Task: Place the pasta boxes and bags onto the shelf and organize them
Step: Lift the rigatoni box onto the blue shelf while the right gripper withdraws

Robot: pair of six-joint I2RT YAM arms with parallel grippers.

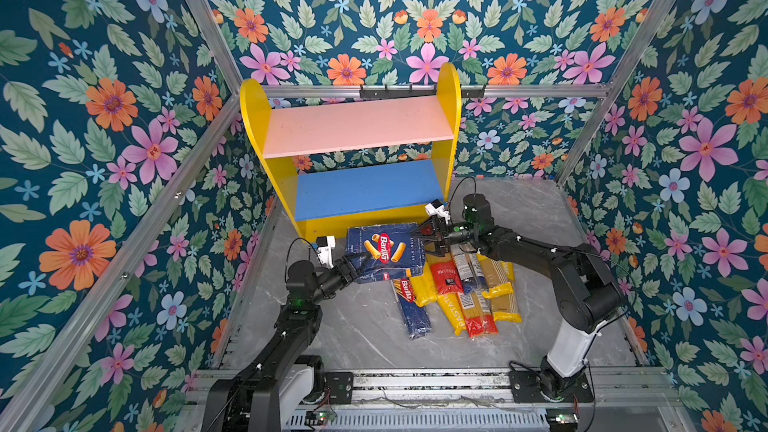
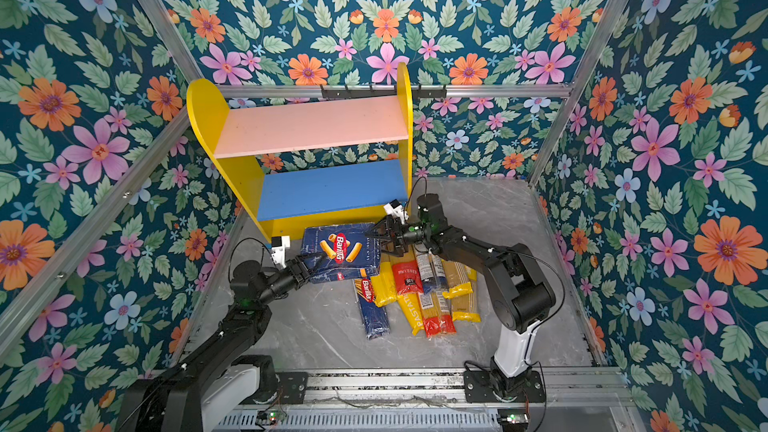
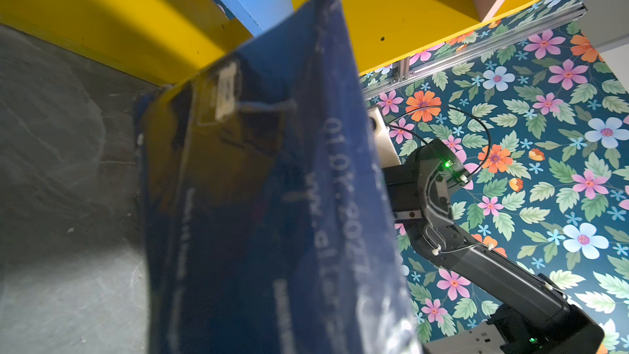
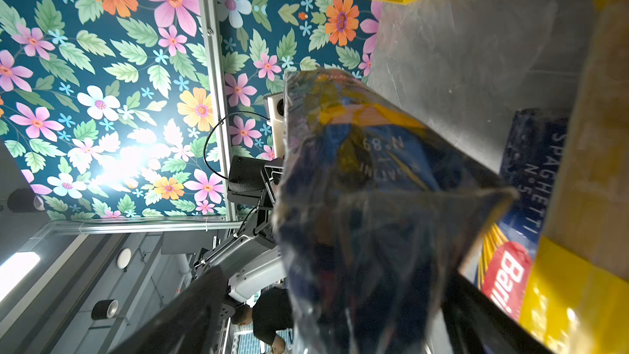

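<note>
**While the left gripper [image 1: 360, 261] clamps the wide pasta box [image 1: 384, 249], the right gripper [image 1: 432, 238] stands spread**

In both top views we see the wide pasta box, picture side up, just in front of the yellow base of the shelf [image 1: 253, 118], its near edge overlapping the narrow pasta box [image 1: 411, 309]. The left gripper pinches the box's left corner. The right gripper's jaws gape at its right edge. The bags [image 1: 473, 284] lie heaped on the tabletop [image 1: 353, 338] beside the narrow pasta box, some of them under the right arm.

From the left wrist we find the wide pasta box [image 3: 272, 199] close and blurred, filling the middle, with the shelf [image 3: 391, 11] behind it.

From the right wrist we see a corner of that box [image 4: 374, 216] between dark jaws held well apart. The narrow pasta box [image 4: 531, 182], lettered SPAGHETTI, lies against a yellow bag [image 4: 578, 301].
</note>
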